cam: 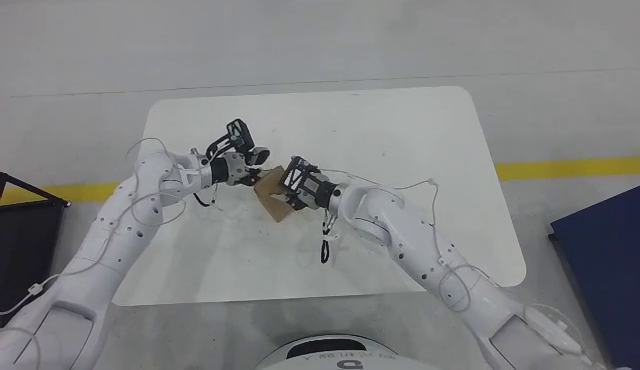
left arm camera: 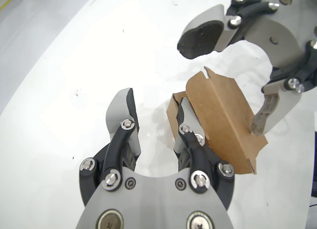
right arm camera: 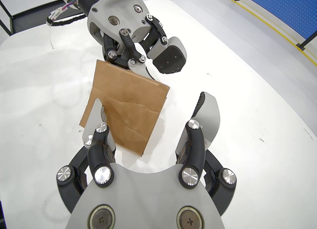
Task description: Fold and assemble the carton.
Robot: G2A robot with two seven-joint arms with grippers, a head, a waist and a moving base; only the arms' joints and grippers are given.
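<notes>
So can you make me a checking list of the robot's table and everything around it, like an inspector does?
Surface: white table with rounded corners, a bit scuffed.
Job's things: one brown carton, partly folded with its flaps bent, resting on the table between the two grippers.
Clutter: a few small dark specks.
Grippers: left gripper open, one finger against the carton; right gripper open, one finger at the carton's edge.
Cables: coloured wires at the left wrist; a black cable hanging by the right arm.
Surroundings: grey floor, yellow line, blue panel.
</notes>
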